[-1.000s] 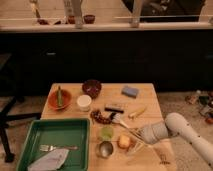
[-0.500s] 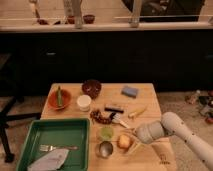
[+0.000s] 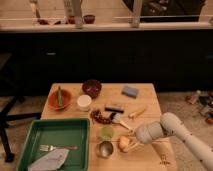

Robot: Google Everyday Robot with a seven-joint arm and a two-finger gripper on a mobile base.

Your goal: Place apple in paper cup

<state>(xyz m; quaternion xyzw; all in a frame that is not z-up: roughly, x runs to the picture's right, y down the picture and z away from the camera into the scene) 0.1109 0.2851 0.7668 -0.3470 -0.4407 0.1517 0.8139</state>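
Observation:
The apple (image 3: 123, 143) is a small yellow-orange fruit on the wooden table (image 3: 150, 102) near its front edge. My gripper (image 3: 131, 144) reaches in from the right on a white arm (image 3: 170, 129) and sits right at the apple's right side. The paper cup (image 3: 84, 102) is a short white cup standing further back and to the left, next to the orange bowl.
A shiny metal cup (image 3: 105, 149) and a pale green round thing (image 3: 106, 133) sit just left of the apple. A green tray (image 3: 55, 142) holds a fork and cloth. An orange bowl (image 3: 59, 99), dark bowl (image 3: 91, 88), blue sponge (image 3: 130, 91), brush and yellow piece (image 3: 136, 113) lie behind.
The arm has shifted slightly left, bringing my gripper up against the apple. The apple and the other things have not moved.

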